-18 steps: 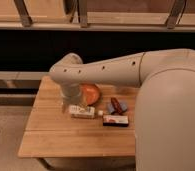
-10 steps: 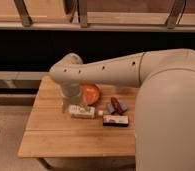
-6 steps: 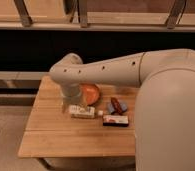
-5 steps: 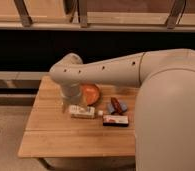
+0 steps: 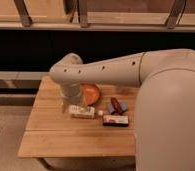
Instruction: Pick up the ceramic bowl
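The orange ceramic bowl (image 5: 91, 93) sits near the middle of the wooden table (image 5: 66, 135), its left edge hidden behind my arm. My arm (image 5: 106, 72) reaches from the right across the table and bends down at the bowl's left side. The gripper (image 5: 71, 103) is well above the table, just left of the bowl and behind a white box (image 5: 82, 112); it is mostly hidden by the wrist.
A blue block (image 5: 111, 108) and a red block (image 5: 117, 105) lie right of the bowl. A flat red and white packet (image 5: 115, 120) lies in front of them. A dark shelf and rail run behind the table. My arm's bulk covers the right side.
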Tool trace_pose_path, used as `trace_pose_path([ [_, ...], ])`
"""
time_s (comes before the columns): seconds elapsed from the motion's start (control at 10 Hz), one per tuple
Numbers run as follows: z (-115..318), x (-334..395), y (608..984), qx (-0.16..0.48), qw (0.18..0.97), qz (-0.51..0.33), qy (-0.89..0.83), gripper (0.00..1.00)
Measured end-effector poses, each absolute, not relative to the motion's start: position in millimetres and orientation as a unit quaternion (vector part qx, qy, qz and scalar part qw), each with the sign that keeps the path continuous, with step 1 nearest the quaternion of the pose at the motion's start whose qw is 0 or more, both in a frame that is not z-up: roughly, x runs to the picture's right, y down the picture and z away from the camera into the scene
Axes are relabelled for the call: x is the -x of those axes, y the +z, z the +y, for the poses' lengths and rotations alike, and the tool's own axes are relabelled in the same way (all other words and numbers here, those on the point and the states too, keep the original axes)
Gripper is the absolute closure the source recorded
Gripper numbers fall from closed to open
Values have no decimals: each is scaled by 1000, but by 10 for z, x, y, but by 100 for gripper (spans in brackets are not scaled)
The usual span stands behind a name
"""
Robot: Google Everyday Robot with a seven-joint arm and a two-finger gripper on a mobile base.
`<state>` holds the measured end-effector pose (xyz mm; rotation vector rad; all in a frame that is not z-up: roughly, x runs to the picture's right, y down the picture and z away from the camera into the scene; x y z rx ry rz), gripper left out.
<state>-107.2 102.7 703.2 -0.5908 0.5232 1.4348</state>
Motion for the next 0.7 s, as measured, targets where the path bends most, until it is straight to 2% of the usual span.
trace_pose_path([
  [0.4, 943, 1087, 7087, 254, 695, 214, 637, 35],
  [0.7, 513, 1228, 7360, 241, 755, 114, 599, 35],
])
